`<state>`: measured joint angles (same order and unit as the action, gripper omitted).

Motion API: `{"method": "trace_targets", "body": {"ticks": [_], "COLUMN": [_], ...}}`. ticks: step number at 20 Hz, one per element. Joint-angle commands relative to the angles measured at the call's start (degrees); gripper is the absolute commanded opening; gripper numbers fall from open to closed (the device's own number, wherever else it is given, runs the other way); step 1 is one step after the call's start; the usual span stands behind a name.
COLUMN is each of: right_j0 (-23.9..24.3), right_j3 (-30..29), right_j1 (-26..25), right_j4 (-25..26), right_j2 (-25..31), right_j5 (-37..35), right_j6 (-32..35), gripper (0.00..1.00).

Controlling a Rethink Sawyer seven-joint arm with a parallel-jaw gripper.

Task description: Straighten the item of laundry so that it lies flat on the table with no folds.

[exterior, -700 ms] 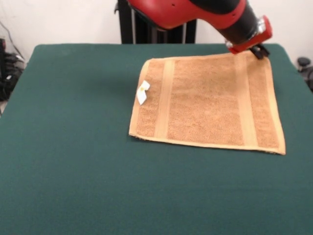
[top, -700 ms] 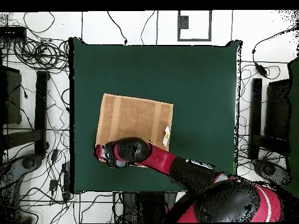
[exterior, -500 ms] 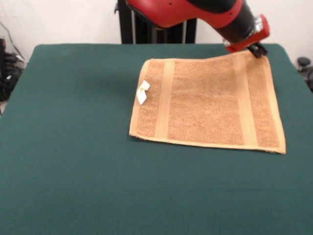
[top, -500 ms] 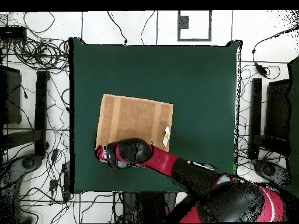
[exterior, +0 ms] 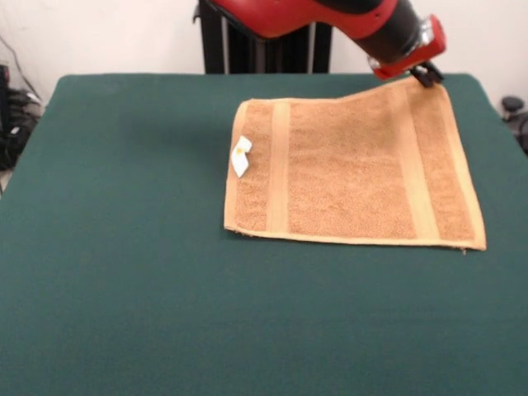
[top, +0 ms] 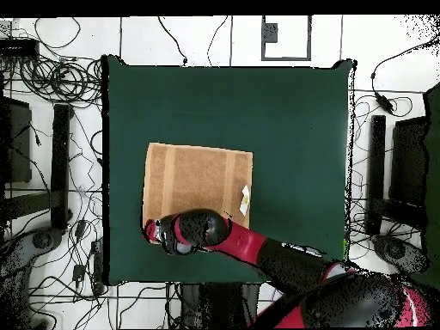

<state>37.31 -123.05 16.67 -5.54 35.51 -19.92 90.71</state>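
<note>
We see towel [exterior: 351,169] spread near bench [exterior: 124,289] far-right side, white tag [exterior: 240,156] up. Claw [exterior: 425,74] pinches far corner, closed on cloth, corner slightly raised. Our worry: pulling further drags whole towel toward bench edge, or release lets corner fold under.

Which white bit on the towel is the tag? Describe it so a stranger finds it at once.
Start at the green table and find the orange-tan towel spread on it in the front view. The tag sits at the towel's left edge, far from the gripper at the opposite far corner. It is the only white patch on the cloth.
</note>
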Motion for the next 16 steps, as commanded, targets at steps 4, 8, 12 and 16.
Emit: {"method": "trace_targets", "body": {"ticks": [4,8,12,16], "right_j0": [-0.7,-0.51,-0.99,-1.34], "right_j3": [-0.25,-0.24,0.01,0.49], "right_j1": [0.29,0.01,0.51,0.66], "right_j4": [-0.76,-0.7,-1.1,-1.32], "right_j2": [1.35,1.49,0.84,0.37], "right_j5": [3.27,3.4,2.04,1.45], "right_j6": [9.64,9.38,9.54,9.56], "gripper": [0.0,0.0,0.0,0.0]}}
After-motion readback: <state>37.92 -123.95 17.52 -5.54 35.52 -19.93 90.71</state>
